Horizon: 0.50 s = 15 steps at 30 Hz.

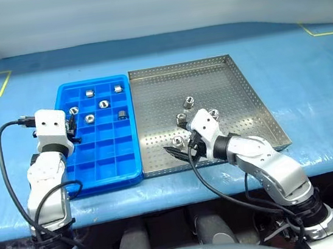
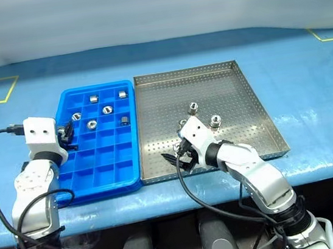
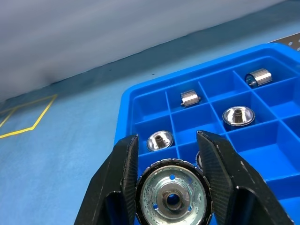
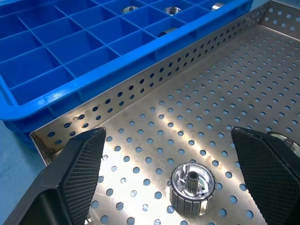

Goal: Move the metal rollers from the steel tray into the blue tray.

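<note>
L gripper clamped on a metal roller, over the blue tray's left edge; five rollers in compartments just ahead of it. R gripper jaws wide apart, low over steel tray, one roller standing between fingers, untouched.

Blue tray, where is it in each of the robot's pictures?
Left eye view: blue tray, left of centre.
Right eye view: left of centre.
Left wrist view: one corner, some compartments filled.
Right wrist view: beyond the steel tray's holey wall.
Shared landmark: the steel tray right beside it.
</note>
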Available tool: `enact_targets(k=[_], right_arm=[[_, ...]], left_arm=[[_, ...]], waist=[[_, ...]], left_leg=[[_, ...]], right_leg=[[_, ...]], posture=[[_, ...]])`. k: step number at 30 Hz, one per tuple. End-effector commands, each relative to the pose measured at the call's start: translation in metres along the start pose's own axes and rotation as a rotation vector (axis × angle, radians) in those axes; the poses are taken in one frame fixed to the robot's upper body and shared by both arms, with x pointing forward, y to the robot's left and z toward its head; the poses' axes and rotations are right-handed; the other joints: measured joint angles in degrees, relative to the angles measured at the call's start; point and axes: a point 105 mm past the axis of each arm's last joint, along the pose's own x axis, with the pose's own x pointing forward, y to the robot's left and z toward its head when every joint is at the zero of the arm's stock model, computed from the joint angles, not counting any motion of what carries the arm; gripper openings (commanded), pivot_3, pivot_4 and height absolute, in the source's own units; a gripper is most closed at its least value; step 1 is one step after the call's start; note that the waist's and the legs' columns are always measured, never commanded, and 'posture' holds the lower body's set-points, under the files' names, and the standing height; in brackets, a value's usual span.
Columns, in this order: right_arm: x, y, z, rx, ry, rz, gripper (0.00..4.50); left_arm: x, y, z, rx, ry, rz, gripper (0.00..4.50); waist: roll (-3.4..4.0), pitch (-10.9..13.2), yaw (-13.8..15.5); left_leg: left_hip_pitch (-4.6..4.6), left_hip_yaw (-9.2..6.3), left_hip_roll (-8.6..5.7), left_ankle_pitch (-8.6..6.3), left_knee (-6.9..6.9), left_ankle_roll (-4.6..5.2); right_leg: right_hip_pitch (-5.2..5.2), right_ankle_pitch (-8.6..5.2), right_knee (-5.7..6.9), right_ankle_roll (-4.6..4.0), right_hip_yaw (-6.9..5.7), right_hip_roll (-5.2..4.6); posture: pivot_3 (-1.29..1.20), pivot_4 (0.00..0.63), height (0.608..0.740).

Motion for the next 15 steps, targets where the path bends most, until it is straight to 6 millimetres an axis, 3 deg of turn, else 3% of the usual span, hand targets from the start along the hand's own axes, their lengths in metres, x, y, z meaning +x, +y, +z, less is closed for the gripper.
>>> enact_targets(k=[1, 5, 10, 15], right_arm=[[-0.001, 0.001, 0.01, -0.02, -0.044, 0.004, 4.5], [-0.005, 0.0, 0.008, -0.012, -0.043, -0.018, 4.5], [-0.008, 0.0, 0.007, -0.006, -0.044, -0.037, 4.5], [-0.01, -0.001, 0.007, -0.002, -0.047, -0.055, 4.5]], left_arm=[[0.004, 0.009, -0.006, 0.009, -0.005, 0.068, 1.68], [0.01, 0.012, -0.033, 0.013, 0.08, 0.095, 1.68], [0.017, 0.006, -0.047, -0.023, 0.11, 0.058, 1.68], [0.022, 0.0, -0.035, -0.041, 0.069, 0.03, 3.22]], waist=[[0.0, 0.0, 0.0], [-0.01, -0.01, -0.22], [0.0, -0.02, -0.63], [0.0, -0.03, -1.15]], left_leg=[[0.01, 0.0, 0.0, 0.0, 0.06, 0.0], [0.03, 0.01, 0.0, 0.0, 0.15, 0.0], [0.02, 0.01, 0.0, -0.01, 0.09, -0.01], [0.04, 0.0, 0.0, 0.0, 0.1, -0.01]], right_leg=[[0.04, 0.0, 0.0, 0.01, 0.0, 0.0], [0.08, 0.01, 0.0, 0.02, 0.0, 0.01], [0.06, 0.01, 0.0, 0.02, 0.0, 0.0], [0.08, 0.02, 0.02, 0.02, 0.0, 0.01]], posture=[[-0.02, 0.15, 0.74], [-0.05, 0.15, 0.74], [-0.07, 0.15, 0.74], [-0.09, 0.15, 0.74]])
